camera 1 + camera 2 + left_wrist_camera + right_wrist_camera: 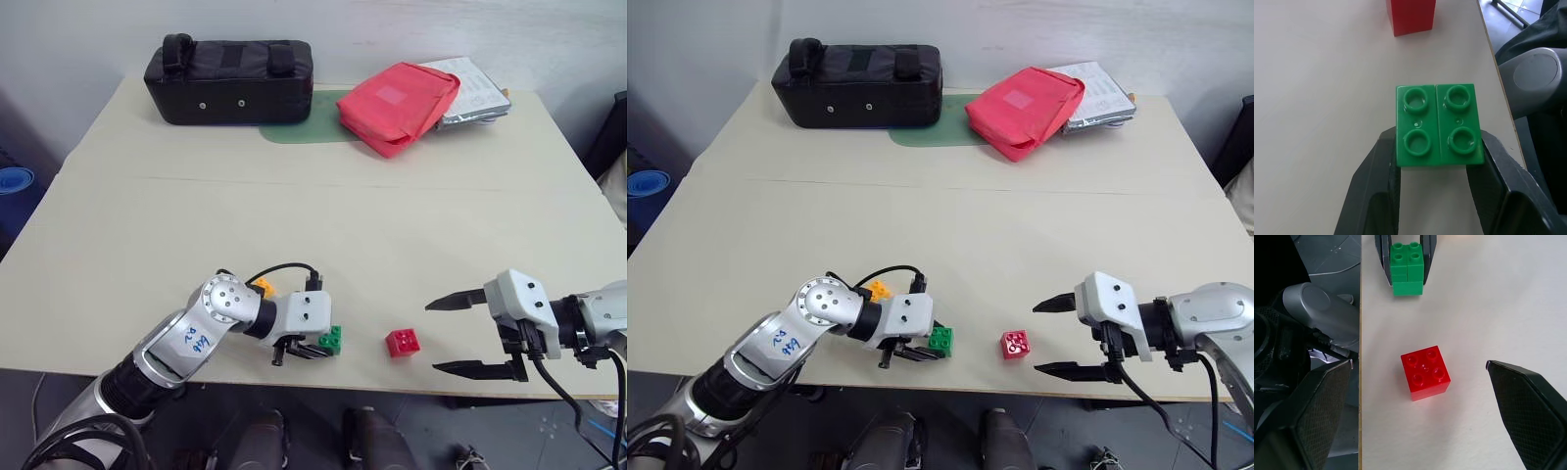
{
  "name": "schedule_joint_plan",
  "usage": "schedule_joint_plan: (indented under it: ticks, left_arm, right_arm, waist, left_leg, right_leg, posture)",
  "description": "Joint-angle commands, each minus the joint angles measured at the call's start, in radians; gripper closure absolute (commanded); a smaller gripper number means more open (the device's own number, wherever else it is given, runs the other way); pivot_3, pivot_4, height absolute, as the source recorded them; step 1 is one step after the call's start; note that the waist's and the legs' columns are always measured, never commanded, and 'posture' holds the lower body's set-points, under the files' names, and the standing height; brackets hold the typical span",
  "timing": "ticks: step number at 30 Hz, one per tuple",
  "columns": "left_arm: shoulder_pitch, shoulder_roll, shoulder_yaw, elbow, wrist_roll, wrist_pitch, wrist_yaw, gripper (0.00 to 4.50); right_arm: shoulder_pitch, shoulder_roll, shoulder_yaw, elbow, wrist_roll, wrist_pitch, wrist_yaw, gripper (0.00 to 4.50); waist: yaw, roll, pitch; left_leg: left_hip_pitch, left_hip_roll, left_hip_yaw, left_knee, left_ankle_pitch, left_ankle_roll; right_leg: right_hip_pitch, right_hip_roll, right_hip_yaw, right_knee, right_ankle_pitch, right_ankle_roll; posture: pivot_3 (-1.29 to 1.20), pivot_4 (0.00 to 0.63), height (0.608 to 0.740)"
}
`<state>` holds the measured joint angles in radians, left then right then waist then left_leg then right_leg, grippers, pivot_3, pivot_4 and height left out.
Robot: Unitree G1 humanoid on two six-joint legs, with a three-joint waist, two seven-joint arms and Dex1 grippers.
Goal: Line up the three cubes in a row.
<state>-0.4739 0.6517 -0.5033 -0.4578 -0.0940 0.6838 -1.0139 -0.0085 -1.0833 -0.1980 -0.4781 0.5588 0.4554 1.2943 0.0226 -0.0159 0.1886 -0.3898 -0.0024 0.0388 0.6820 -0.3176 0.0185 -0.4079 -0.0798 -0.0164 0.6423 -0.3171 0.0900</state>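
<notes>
1. Green cube (1439, 125) sits clamped between the two black fingers of the left end effector (306, 351), close to the near edge of the counter (294, 215); whether it rests on the surface or hangs just above it, I cannot tell.
2. Red cube (1425, 372) stands free on the counter, to the right of the green one and a little apart from it, also near the edge.
3. Yellow-orange cube (262, 286) lies behind the left wrist, mostly hidden by it, to the left of the green cube and slightly farther.
4. Right end effector (472, 335) has its fingers spread wide and holds nothing; it hovers to the right of the red cube, not touching it.
5. Risk, as I judge it: both the green and the red cube are near the edge, so a push toward the near side, or a release while the green cube is tilted, could send one off the counter.
6. Another risk: the left wrist and its cable pass just beside the yellow-orange cube and could knock it out of line.
7. Black case (230, 81) and red pouch (400, 106) rest at the far side, both closed; their contents cannot be seen.
</notes>
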Motion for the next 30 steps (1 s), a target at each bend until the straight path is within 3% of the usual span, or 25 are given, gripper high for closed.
schedule_joint_plan:
  ticks: [1, 7, 13, 16, 25, 30]
  left_arm:
    - [0.016, 0.002, -0.003, -0.034, -0.003, -0.014, 0.003, 3.01]
    - [0.031, -0.003, -0.01, -0.021, -0.002, -0.017, 0.012, 3.01]
    - [0.044, 0.0, 0.021, -0.032, -0.021, -0.021, 0.016, 1.08]
    - [0.034, 0.008, 0.094, -0.071, -0.086, 0.029, 0.003, 0.12]
    - [-0.049, 0.046, 0.383, -0.062, -0.283, 0.157, 0.009, 0.02]
    - [0.042, 0.133, 0.626, -0.027, -0.318, 0.211, 0.079, 0.02]
  right_arm:
    - [0.005, -0.01, -0.027, -0.031, 0.01, -0.012, 0.005, 0.0]
    - [-0.019, -0.004, -0.011, -0.029, 0.012, -0.007, -0.004, 0.0]
    - [-0.034, 0.003, -0.008, -0.033, 0.027, 0.005, -0.01, 0.0]
    - [-0.043, 0.0, -0.005, -0.024, 0.029, 0.003, -0.008, 0.0]
    - [-0.143, 0.024, 0.036, 0.041, 0.04, -0.002, -0.004, 0.0]
    - [-0.26, 0.059, 0.045, 0.066, 0.115, 0.07, -0.015, 0.0]
  waist:
    - [0.0, 0.0, 0.0]
    - [0.0, 0.0, 0.0]
    - [0.0, 0.0, 0.0]
    - [0.0, 0.0, 0.0]
    - [-0.002, 0.0, 0.0]
    - [-0.022, 0.0, 0.0]
  left_leg:
    - [0.0, 0.0, 0.0, 0.0, 0.0, 0.0]
    - [0.0, 0.0, 0.0, 0.0, 0.0, 0.0]
    - [0.0, 0.0, 0.0, 0.0, 0.0, 0.0]
    - [0.0, 0.0, 0.0, 0.0, 0.0, 0.0]
    - [0.0, 0.0, 0.0, 0.0, 0.0, 0.0]
    - [0.001, 0.001, 0.0, -0.001, 0.001, -0.002]
  right_leg:
    - [0.0, 0.0, 0.0, 0.0, 0.0, 0.0]
    - [0.0, 0.0, 0.0, 0.0, 0.0, 0.0]
    - [0.0, 0.0, 0.0, 0.0, 0.0, 0.0]
    - [0.0, 0.0, 0.0, 0.0, 0.0, 0.0]
    - [0.0, 0.0, 0.0, 0.0, 0.0, 0.0]
    - [0.0, 0.001, -0.001, 0.0, 0.0, -0.001]
  posture:
    - [0.0, 0.15, 0.74]
    - [0.0, 0.15, 0.74]
    - [0.0, 0.15, 0.74]
    - [0.0, 0.15, 0.74]
    - [0.0, 0.15, 0.74]
    - [0.0, 0.15, 0.74]
